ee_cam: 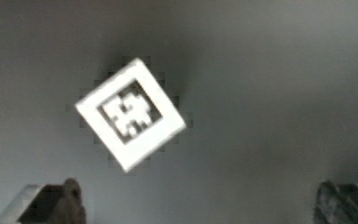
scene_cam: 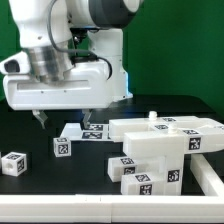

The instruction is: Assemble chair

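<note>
Looking down on a dark, matte surface [ee_cam: 282, 60]. One white tagged block [ee_cam: 91, 112] lying on it, turned cornerwise, its visible face bearing a black-and-white square tag [ee_cam: 130, 110] with a wide white border. Slightly blurred, so tag pattern not readable in detail. Gripper [ee_cam: 202, 200] spread wide, two dark fingers [ee_cam: 51, 200] only partly in view, well apart from each other. Block apart from both fingers, touched by neither. Only bare surface between them.
</note>
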You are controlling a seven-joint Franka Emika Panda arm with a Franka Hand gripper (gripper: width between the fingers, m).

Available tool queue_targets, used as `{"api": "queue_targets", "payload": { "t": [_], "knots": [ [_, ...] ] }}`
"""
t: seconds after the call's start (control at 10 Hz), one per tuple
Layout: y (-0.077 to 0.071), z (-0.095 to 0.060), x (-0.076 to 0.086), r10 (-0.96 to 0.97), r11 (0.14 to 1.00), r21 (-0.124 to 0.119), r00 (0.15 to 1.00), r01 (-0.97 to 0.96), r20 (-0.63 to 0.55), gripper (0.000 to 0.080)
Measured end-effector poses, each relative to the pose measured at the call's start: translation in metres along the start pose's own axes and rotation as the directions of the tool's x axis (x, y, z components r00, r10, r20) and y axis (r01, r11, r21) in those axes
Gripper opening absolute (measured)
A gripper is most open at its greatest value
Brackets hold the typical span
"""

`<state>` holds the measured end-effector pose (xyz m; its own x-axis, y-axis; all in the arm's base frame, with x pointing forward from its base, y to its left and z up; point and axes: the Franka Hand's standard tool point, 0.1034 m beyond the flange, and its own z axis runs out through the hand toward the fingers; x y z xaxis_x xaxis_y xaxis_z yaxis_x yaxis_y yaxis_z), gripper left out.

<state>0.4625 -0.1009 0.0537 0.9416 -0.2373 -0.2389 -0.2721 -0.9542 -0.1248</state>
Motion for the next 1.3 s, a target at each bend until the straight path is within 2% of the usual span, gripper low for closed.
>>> {"api": "queue_targets", "payload": {
  "t": [0.2,0.4,0.5,0.6,0.8,0.9,1.0,1.2,1.3],
  "knots": [
    [-0.005,0.0,0.003,0.037,0.999,-0.012,0.999,-0.037,0.006,0.0649],
    [-0.002,0.002,0.002,0.041,0.999,-0.01,0.999,-0.04,0.018,0.0649],
    [0.0,0.003,-0.004,0.081,0.997,0.009,0.986,-0.083,0.144,0.0649],
    [0.005,0.004,0.005,0.09,0.996,0.005,0.97,-0.093,0.226,0.0649],
    [0.008,0.008,0.014,0.139,0.99,-0.029,0.9,-0.14,0.413,0.0649],
    [0.006,0.014,0.015,0.155,0.988,-0.045,0.896,-0.15,0.416,0.0649],
    [0.004,0.012,0.004,0.155,0.987,-0.037,0.859,-0.157,0.488,0.0649],
    [0.011,0.015,0.005,0.163,0.985,-0.042,0.817,-0.167,0.553,0.0649],
    [0.013,0.019,0.004,0.098,0.995,-0.042,0.822,-0.091,0.561,0.0649]
  ]
}}
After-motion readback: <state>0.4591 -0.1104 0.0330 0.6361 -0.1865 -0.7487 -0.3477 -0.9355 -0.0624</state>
